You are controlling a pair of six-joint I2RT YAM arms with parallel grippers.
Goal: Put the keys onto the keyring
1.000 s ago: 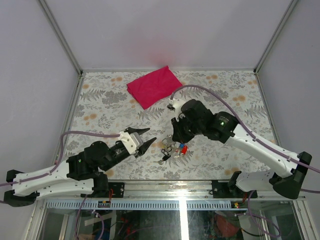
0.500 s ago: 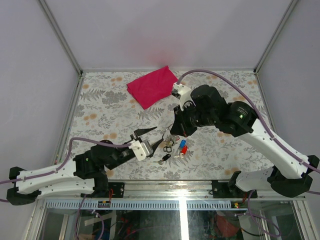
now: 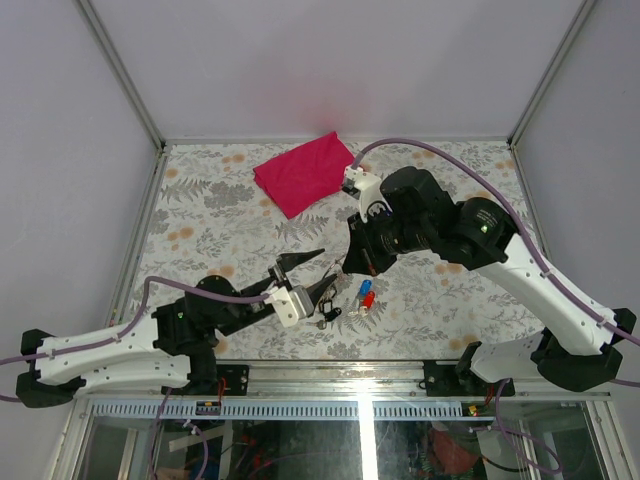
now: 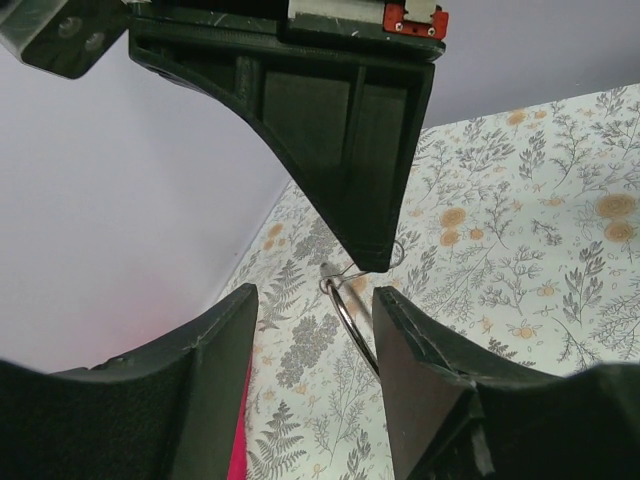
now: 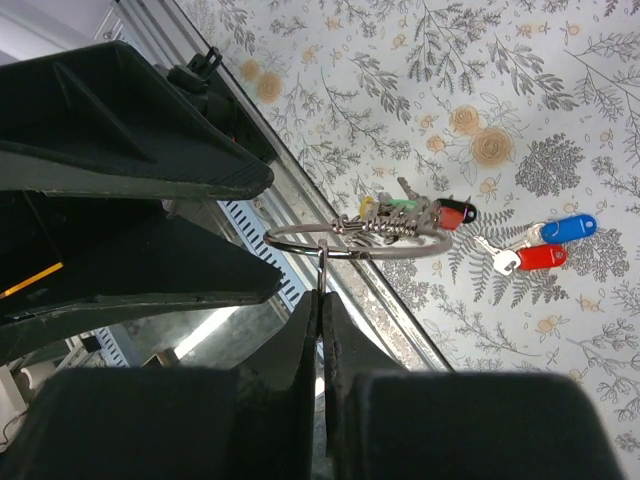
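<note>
My right gripper [image 5: 321,300] is shut on a small wire loop of the keyring [image 5: 300,243] and holds the thin silver ring above the table, the small keys [image 5: 415,215] lying on the table beyond it. The red key [image 5: 542,257] and the blue key [image 5: 568,228] lie side by side on the table past the ring. My left gripper [image 4: 315,292] is open, and the ring [image 4: 352,318] passes between its fingers close to the right one [image 4: 430,390]. From above, the left gripper [image 3: 312,276] meets the right gripper [image 3: 345,268] just left of the keys [image 3: 365,293].
A magenta folded cloth [image 3: 305,172] lies at the back of the floral table [image 3: 200,210]. Grey walls close in the left, back and right. The table's front edge and metal rail [image 3: 340,368] run just behind the ring.
My right gripper has lifted the keyring off the table. My left arm has reached right and forward, bringing its open fingers around the ring.
</note>
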